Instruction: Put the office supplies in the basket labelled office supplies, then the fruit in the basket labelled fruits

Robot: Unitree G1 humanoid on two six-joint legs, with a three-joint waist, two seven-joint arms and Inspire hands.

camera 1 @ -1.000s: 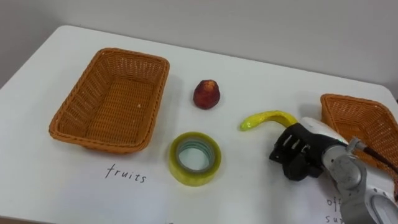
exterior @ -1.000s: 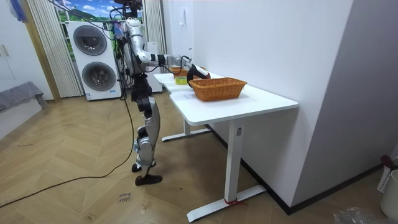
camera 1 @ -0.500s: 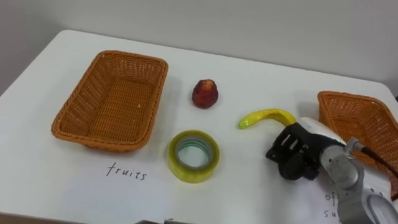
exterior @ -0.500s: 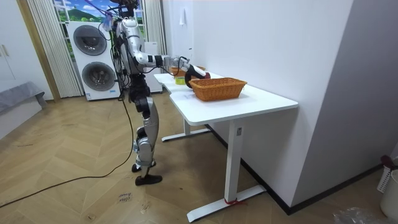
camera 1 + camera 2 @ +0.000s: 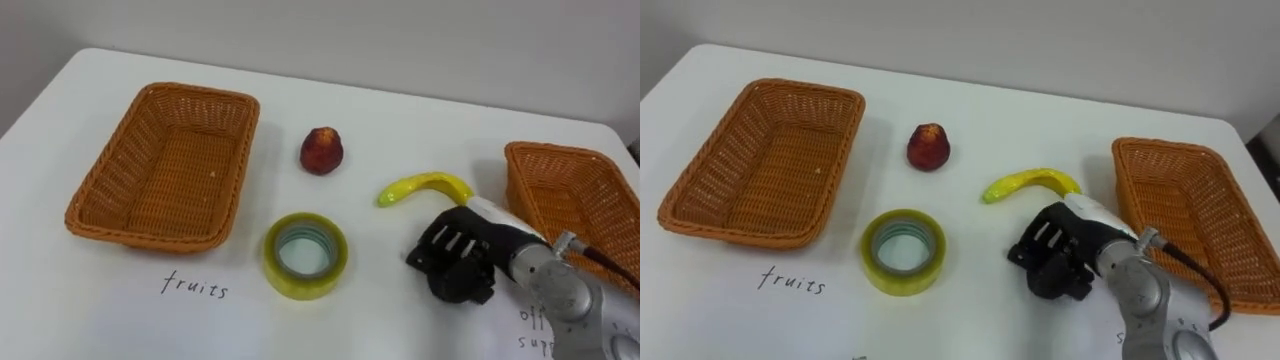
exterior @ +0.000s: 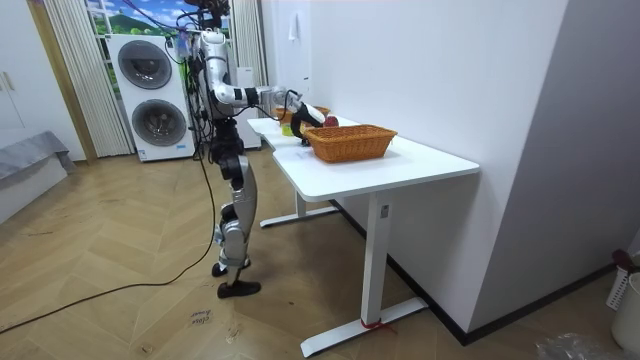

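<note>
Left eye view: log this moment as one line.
right hand: curled, empty, near banana | tape roll, red fruit: on table | fruit basket, supplies basket: empty

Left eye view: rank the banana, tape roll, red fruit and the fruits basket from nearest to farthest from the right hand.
Measured from the right hand, at the table's right front:
1. Banana, just beyond the hand.
2. Tape roll, to its left, near the front edge.
3. Red fruit, farther back and to the left.
4. Fruits basket, at the far left.
</note>
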